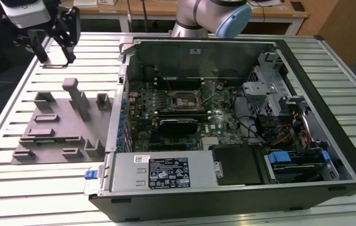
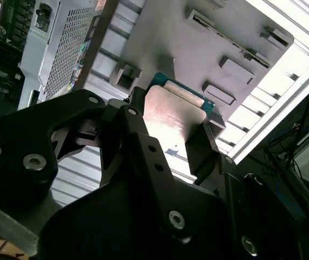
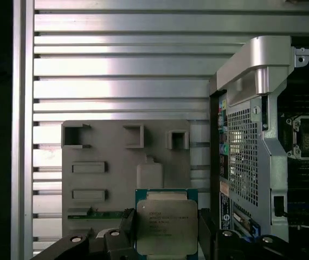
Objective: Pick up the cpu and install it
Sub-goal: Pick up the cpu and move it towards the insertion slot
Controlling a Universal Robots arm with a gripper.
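Observation:
The cpu [image 3: 167, 223], a small square chip with a shiny metal top and a green rim, sits between my gripper's [image 3: 168, 233] black fingers [image 3: 128, 223]. In the second wrist view the cpu [image 2: 172, 111] shows again, clamped on two sides by the gripper [image 2: 168, 127], so the gripper is shut on it. In the exterior view the gripper [image 1: 54, 52] hangs above the table's far corner at that view's left, beyond the grey fixture plate [image 1: 59, 127]. The black socket [image 1: 183, 100] lies open-topped in the middle of the motherboard, well away from the gripper.
The open computer case [image 1: 316, 61] lies on the slatted aluminium table [image 1: 33, 188], with a power supply box [image 1: 165, 172] along its near side. Raised posts stand on the grey fixture plate [image 3: 116, 162]. The case's metal wall [image 3: 252, 135] rises beside the plate.

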